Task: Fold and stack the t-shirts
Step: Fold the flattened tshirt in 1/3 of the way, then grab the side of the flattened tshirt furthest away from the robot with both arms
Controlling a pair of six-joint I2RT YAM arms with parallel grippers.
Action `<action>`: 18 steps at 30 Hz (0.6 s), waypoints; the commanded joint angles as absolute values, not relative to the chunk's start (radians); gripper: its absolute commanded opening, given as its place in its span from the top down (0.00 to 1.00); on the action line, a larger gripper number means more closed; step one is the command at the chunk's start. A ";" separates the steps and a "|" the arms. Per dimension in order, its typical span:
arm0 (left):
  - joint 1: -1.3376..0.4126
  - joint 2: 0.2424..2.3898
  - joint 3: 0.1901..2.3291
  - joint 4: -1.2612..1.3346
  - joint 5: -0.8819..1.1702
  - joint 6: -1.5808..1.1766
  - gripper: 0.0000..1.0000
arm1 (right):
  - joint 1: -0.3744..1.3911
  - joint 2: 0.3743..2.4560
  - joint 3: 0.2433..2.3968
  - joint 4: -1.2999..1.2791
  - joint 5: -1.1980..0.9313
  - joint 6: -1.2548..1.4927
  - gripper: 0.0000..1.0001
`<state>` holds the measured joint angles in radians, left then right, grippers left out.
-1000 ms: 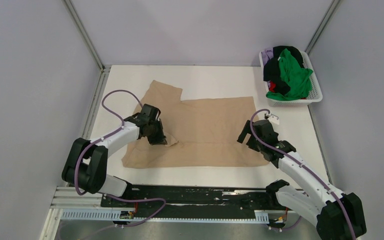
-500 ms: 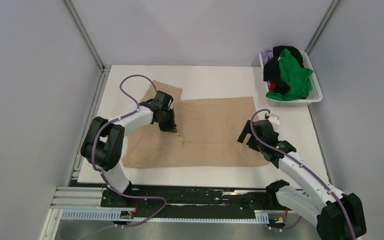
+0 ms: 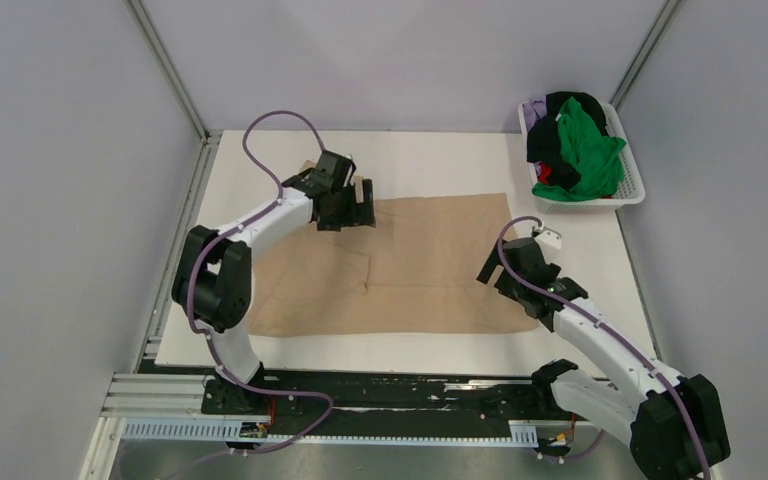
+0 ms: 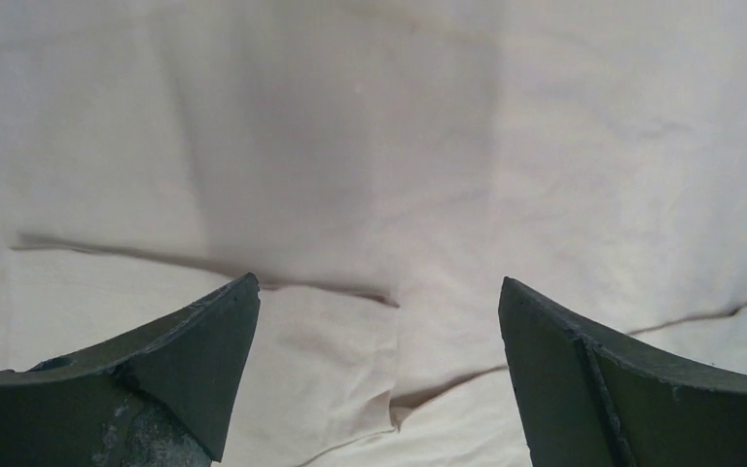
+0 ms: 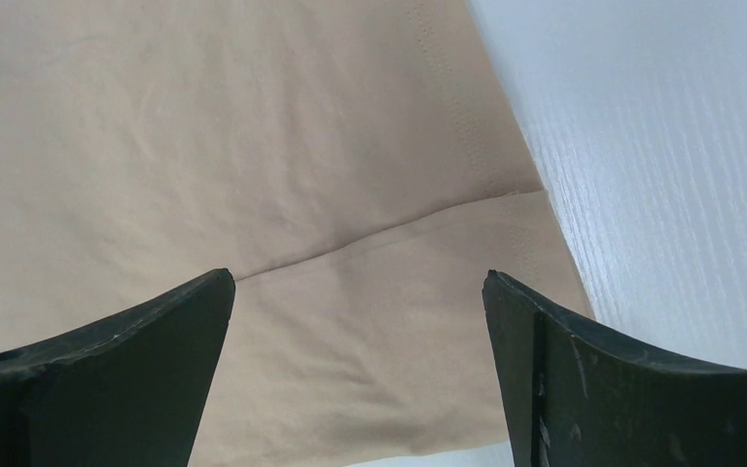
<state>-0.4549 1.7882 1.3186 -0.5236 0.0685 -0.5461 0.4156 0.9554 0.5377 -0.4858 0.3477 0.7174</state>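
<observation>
The large tan-beige t-shirt lies spread flat across the middle of the table. My left gripper hovers over its far left corner, open, with only creased tan cloth between its fingers. My right gripper stands open over the shirt's right edge. The right wrist view shows a hem and seam below it and nothing held. The other t-shirts are piled in the basket: bright green, black, red and pale purple.
The white latticed basket stands at the table's far right corner. Bare white table shows beyond the shirt and along its right side. Grey walls close in the sides and back.
My left gripper has drawn cloth a little way on the shirt's left part, let go, then risen and moved open to its far left corner. The right arm has stayed put.
</observation>
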 commanded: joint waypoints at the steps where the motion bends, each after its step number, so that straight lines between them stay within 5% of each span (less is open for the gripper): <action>1: -0.405 1.731 1.423 -0.527 -0.040 -0.509 0.00 | 0.413 1.013 0.618 -0.432 0.396 0.723 0.00; 8: -0.239 1.979 1.688 -0.528 0.111 -0.425 0.00 | 0.411 1.138 0.708 -0.404 0.389 0.683 0.00; 18: -0.088 2.485 2.347 -0.645 0.244 -0.310 0.00 | 0.393 1.258 0.756 -0.399 0.368 0.607 0.00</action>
<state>-0.1089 2.3821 2.1666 -0.5812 0.2035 -0.3824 0.4023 1.2411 0.7055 -0.4297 0.3679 0.6701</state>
